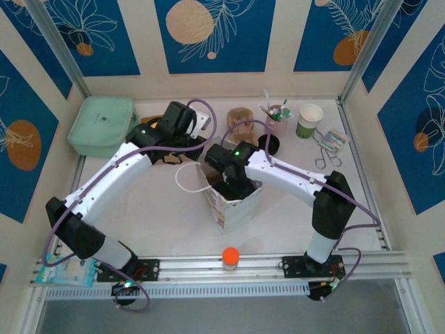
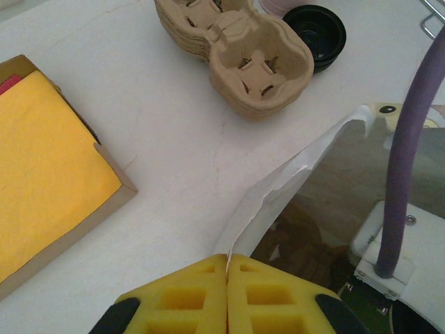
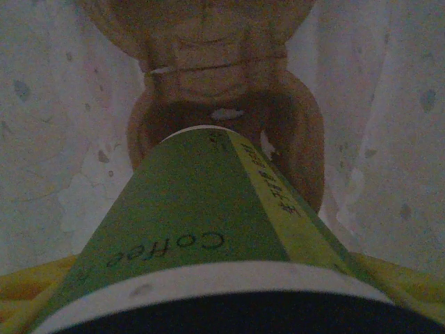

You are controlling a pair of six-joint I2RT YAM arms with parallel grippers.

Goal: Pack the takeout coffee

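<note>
The takeout coffee, a green-sided cup with a black lid, sits between the yellow fingers of my right gripper, which is shut on it. The cup hangs inside the white paper bag, just above a brown cup carrier on the bag's floor. In the top view my right wrist reaches down into the bag's mouth. My left gripper is shut on the bag's torn white rim and holds that side up.
A stack of brown carriers and black lids lie behind the bag. At the back right stand a pink cup of sticks and a lidless cup. A mint box is back left, a yellow-filled carton beside the bag.
</note>
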